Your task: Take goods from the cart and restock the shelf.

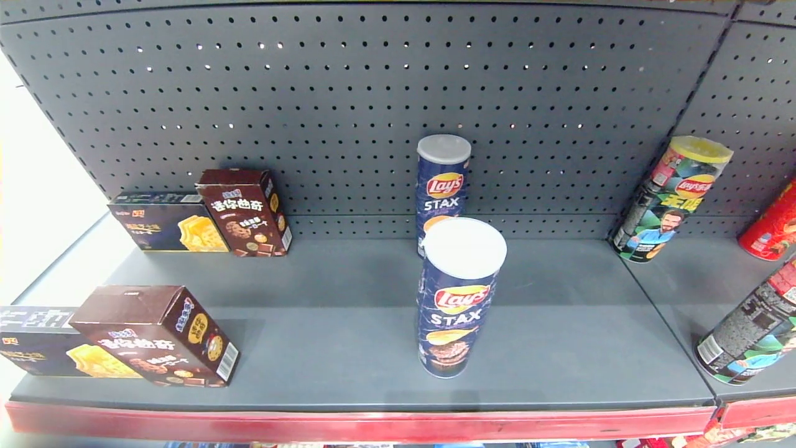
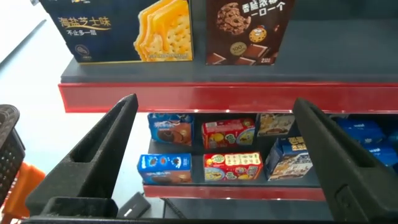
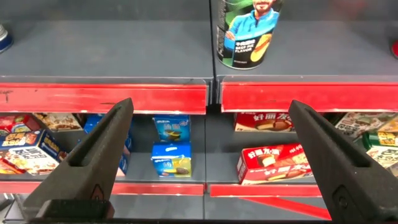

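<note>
Two pincers, and neither has anything in it. My left pincer (image 2: 214, 107) stands wide open, facing the red front lip of the shelf (image 2: 249, 96) below the cracker box (image 2: 134, 31) and the brown biscuit box (image 2: 245, 31). My right pincer (image 3: 211, 106) is just as wide open and empty, before the red lip farther to my right, beneath a green-and-black tube (image 3: 247, 31). Farther out, two blue crisp tubes stand upright in the middle of the shelf, the front tube (image 1: 457, 298) near the lip and the back tube (image 1: 441, 193) close to the pegboard (image 1: 348, 93). Wide bare stretches lie between the goods, so I judge the restocking partly done at most. The next item has yet to be fetched from the cart, and a dark mesh edge (image 2: 7, 149) at my left may belong to it.
</note>
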